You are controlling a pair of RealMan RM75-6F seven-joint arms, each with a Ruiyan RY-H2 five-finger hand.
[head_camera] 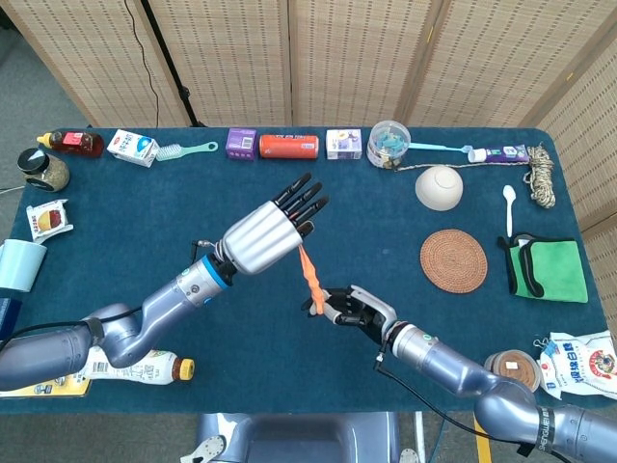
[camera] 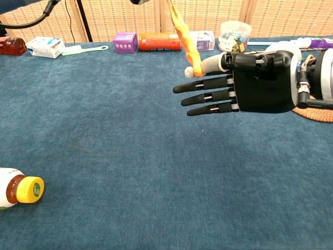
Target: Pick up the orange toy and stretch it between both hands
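Observation:
The orange toy [head_camera: 308, 273] is a thin rubbery strip, pulled long and slanted above the table's middle. In the chest view the orange toy [camera: 185, 39] runs from the top edge down to my right hand. My left hand [head_camera: 262, 234] holds its upper end, with the other fingers pointing up and right. My right hand [head_camera: 354, 309] pinches the lower end between thumb and a finger; its other fingers stick out straight to the left. In the chest view my right hand [camera: 244, 83] is large at the right, and only a dark bit of the left hand shows at the top edge.
A bottle with a yellow cap [head_camera: 154, 367] lies near the front left edge. A woven coaster [head_camera: 453, 259], white bowl [head_camera: 439, 186] and green cloth [head_camera: 549, 268] sit to the right. Boxes, a red can [head_camera: 288, 146] and a jar [head_camera: 388, 142] line the back edge.

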